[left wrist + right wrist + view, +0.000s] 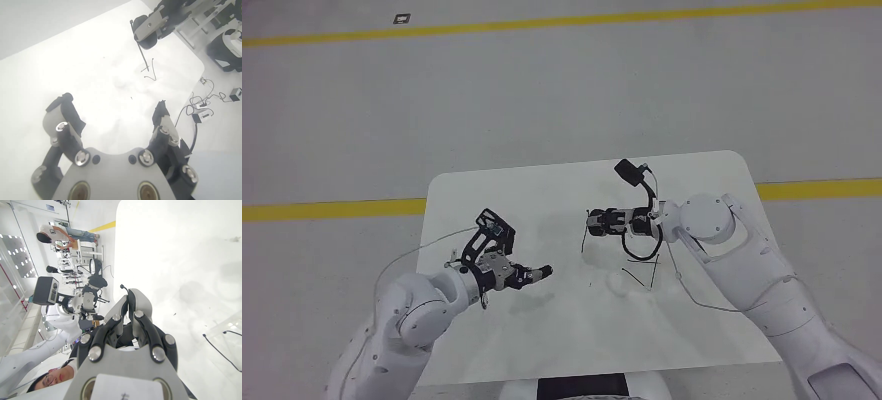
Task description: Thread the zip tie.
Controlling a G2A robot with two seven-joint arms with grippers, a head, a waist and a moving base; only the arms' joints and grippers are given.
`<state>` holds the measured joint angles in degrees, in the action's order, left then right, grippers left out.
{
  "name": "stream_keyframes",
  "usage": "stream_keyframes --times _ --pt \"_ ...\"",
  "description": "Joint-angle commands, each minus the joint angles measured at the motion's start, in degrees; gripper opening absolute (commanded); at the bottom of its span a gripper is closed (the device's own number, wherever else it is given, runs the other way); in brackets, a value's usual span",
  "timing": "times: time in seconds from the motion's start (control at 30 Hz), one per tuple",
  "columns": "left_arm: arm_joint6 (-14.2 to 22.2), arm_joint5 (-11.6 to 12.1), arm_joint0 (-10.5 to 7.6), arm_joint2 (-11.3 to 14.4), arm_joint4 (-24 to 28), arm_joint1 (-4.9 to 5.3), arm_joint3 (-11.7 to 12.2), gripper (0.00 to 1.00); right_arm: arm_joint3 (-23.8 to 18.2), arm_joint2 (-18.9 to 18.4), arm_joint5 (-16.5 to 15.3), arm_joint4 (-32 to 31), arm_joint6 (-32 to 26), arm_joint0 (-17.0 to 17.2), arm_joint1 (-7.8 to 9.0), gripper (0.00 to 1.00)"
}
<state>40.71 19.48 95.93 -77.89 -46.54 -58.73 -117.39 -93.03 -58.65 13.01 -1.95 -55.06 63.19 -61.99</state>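
Zip tie (142,55), thin and black, is pinched between the closed fingers of the right gripper (128,295) above the middle of the white table (492,200), its strap hanging down toward the surface. Loose zip ties (640,273) lie just beside it. The left gripper (114,99) hovers nearby, fingers spread wide, holding nothing.

A white desk (492,340) with rounded corners stands on a pale grey floor (542,100). 2 yellow lines cross that floor: 1 far line (542,24) beyond the desk and 1 nearer line (332,210) showing on both sides of it. A small dark square marker (402,18) lies just past the far line. On the floor beside the desk, black cables (196,130) tangle around small boxes (205,114), with another dark box (235,93) nearby. A tiny dark speck (131,98) sits on the desk.
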Motion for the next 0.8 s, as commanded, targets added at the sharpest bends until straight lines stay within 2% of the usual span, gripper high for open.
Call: stream_keyframes --times 0.0,0.1,0.17,0.3,0.37,0.57,0.7,0.73,0.77 --pt "0.01 0.0 0.0 0.0 -0.02 0.0 0.0 1.0 0.0 0.0 0.0 0.0 0.0 0.0 0.0 0.0" --pt "-0.49 0.0 -0.87 2.56 -1.81 0.24 -0.55 1.0 0.27 -0.03 0.27 1.6 0.48 0.49 -0.11 0.0" --pt "-0.82 0.0 -2.07 4.16 -5.51 0.77 -0.56 1.0 0.79 -0.02 1.97 3.04 0.19 0.1 -0.24 0.0" --pt "-3.94 0.0 -3.28 6.83 -10.83 2.03 0.37 1.0 1.87 0.13 5.28 7.07 0.19 -1.0 -0.7 0.0" --pt "-5.9 0.0 -3.76 8.62 -14.97 2.97 0.55 1.0 2.55 0.26 6.47 8.71 0.78 -1.5 -0.94 0.0" --pt "-12.85 0.0 -5.3 13.43 -26.79 6.25 0.77 1.0 6.91 1.6 6.47 12.08 0.89 -3.53 -1.47 0.0" --pt "-16.95 0.0 -5.67 15.9 -31.04 8.34 0.38 1.0 9.77 3.08 6.47 14.39 1.57 -4.95 -1.83 0.0" --pt "-16.93 0.0 -5.82 16.68 -31.94 8.85 0.28 1.0 10.37 3.47 6.47 15.28 1.77 -5.22 -1.93 0.0" --pt "-16.93 0.0 -5.82 16.68 -31.94 8.85 0.28 1.0 10.64 3.82 6.47 15.64 2.2 -5.61 -2.0 0.0"
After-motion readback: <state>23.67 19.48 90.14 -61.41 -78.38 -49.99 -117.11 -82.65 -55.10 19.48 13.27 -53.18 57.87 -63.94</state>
